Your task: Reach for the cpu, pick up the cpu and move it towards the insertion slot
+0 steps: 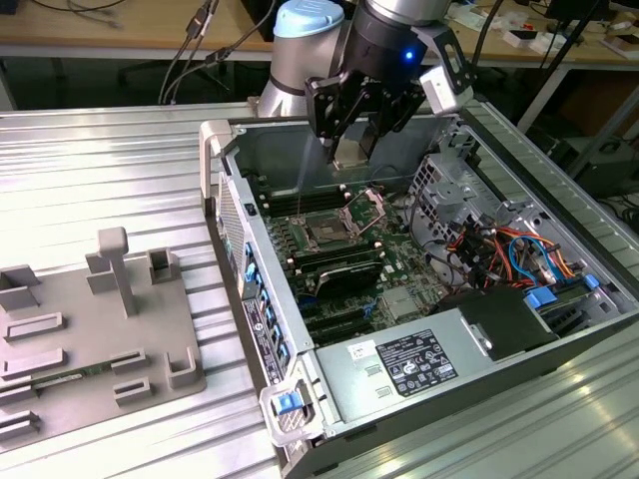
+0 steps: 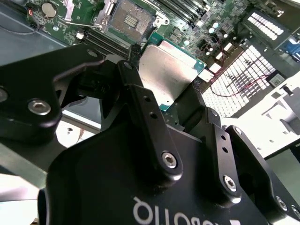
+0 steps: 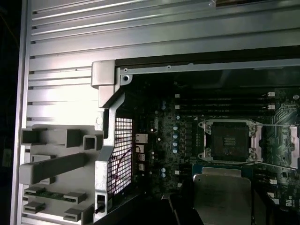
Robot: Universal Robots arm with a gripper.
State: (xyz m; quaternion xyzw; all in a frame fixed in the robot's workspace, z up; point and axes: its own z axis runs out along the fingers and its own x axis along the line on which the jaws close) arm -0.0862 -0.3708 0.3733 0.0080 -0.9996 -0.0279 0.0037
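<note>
Start at the exterior view's left: you have the grey fixture tray [image 1: 90, 329] lying on the ribbed metal table [image 1: 100, 170], its recesses well apart from the work, so it plays no part right now. Move right and you meet the open computer case [image 1: 419, 299], lid off so the arm can come in from above.

Over the case's far end hangs the gripper [image 1: 351, 150], its fingers closed on the cpu [image 1: 351, 152] — gripped by its edges, I'd judge, so the flat faces stay untouched. In the second wrist view you can see this better: the gripper [image 2: 174, 96] pinches the cpu [image 2: 166, 72] between two black fingers [image 2: 140, 101], with the chip tilted relative to that camera and clear of the board.

The insertion slot [image 1: 329, 232] sits below the gripper and a little towards the exterior view's left, its metal frame swung open and the wire lever raised — that is why the dark centre is bare and ready to receive. The chip is held high above it, not touching, and not yet directly over it, as far as I can judge.

The cpu [image 3: 222, 197] itself looks like a flat square with a dull silvery metal top and a thin green rim; in the first wrist view it lies just beside the insertion slot [image 3: 228, 141].
</note>
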